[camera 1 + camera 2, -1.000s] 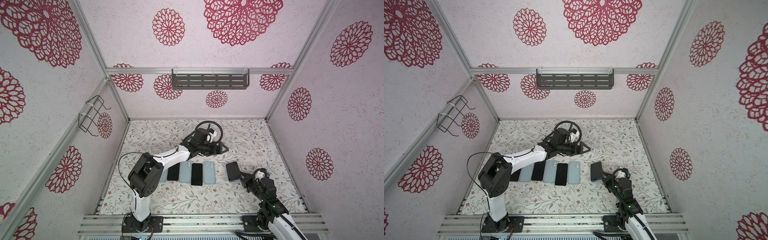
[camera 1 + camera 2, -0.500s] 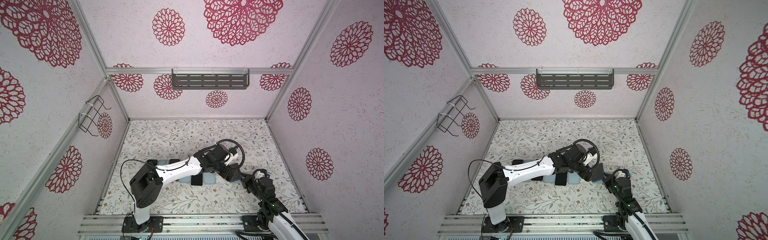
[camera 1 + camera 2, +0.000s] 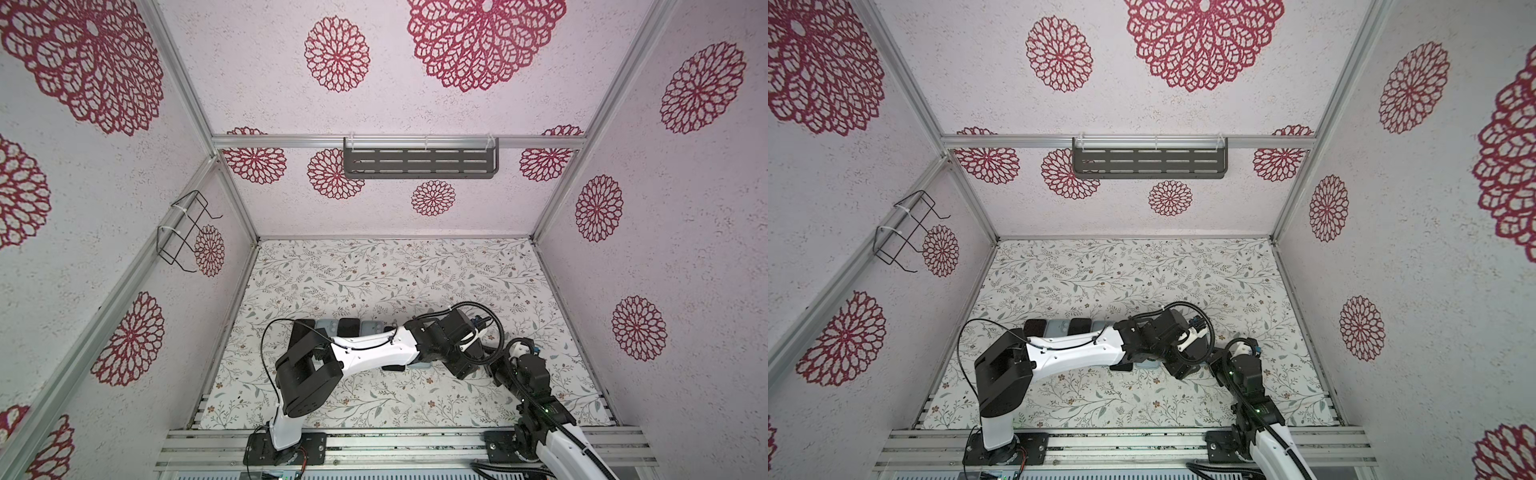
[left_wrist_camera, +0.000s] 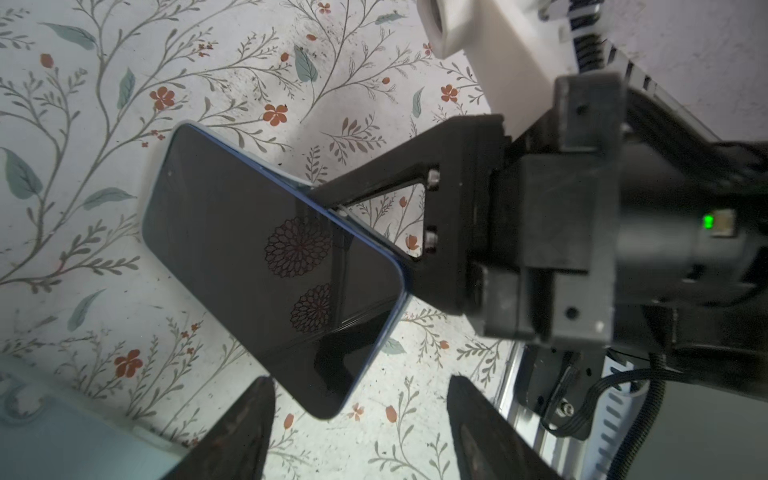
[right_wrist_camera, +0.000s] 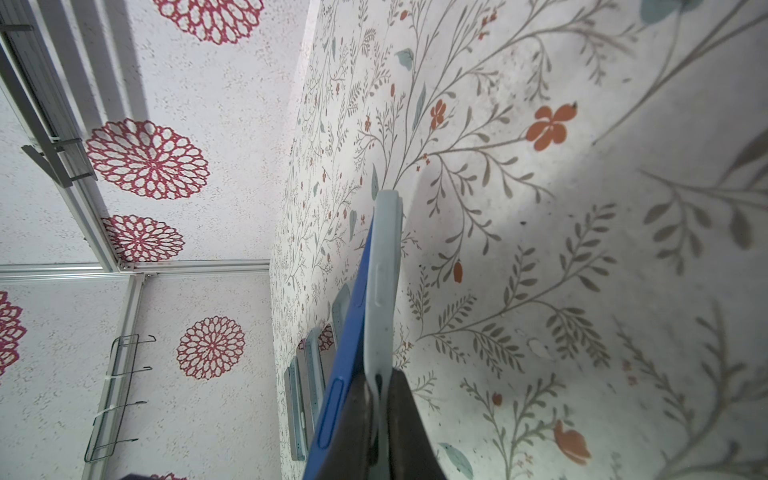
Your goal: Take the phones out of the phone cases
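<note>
The right gripper (image 5: 376, 380) is pinched tight on the rim of the pale phone case (image 5: 384, 270), holding it over the near right part of the bench (image 4: 124, 83). The blue-edged phone (image 4: 270, 266), its dark screen toward the left wrist camera, sits in the case. At the gripper end its edge stands clear of the case wall. I cannot tell whether the case's far end touches the bench. The left gripper (image 4: 359, 384) reaches across from the left and hovers by the phone's corner, fingers spread, touching nothing. In both top views the left arm (image 3: 374, 353) hides the phone. A row of other phones and cases (image 3: 347, 326) lies further left.
</note>
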Robot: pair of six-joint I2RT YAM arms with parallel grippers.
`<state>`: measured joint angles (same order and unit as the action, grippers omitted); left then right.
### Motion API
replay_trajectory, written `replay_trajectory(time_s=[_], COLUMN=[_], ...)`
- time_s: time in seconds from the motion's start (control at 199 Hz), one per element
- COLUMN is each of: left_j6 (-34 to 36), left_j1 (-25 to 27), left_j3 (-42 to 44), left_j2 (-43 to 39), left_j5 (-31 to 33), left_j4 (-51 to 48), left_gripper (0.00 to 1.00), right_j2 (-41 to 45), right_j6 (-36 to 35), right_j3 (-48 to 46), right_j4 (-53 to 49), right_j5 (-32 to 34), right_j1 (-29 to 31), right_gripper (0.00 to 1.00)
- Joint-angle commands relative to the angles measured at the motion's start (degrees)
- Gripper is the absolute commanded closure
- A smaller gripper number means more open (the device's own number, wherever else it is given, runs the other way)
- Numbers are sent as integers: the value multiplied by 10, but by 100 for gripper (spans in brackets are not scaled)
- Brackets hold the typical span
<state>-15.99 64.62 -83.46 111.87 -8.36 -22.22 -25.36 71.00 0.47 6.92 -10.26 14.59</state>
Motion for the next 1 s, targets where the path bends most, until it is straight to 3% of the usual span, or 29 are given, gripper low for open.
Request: replay_trajectory(time_s=[0.0, 0.226, 0.407, 0.878, 0.999], left_j6=[13, 24, 27, 34, 37], left_j1=[4, 10, 11, 22, 25], left_j3=[-25, -45, -43, -37, -34], left_j2=[24, 46, 41, 37, 41], left_j5=[28, 60, 126, 184, 197], left_j4=[13, 14, 23, 44, 50], left_gripper=[32, 36, 44, 61, 69], right_j2=[10, 8, -1, 1, 3], right_j6=[1, 7, 8, 12, 12], right_j3=[15, 12, 11, 6, 5], right_j4=[42, 55, 64, 72, 74], right_j5=[-2, -5, -12, -20, -20], right_j1=[0, 0, 0, 0, 1], right_gripper=[100, 100, 100, 100, 100])
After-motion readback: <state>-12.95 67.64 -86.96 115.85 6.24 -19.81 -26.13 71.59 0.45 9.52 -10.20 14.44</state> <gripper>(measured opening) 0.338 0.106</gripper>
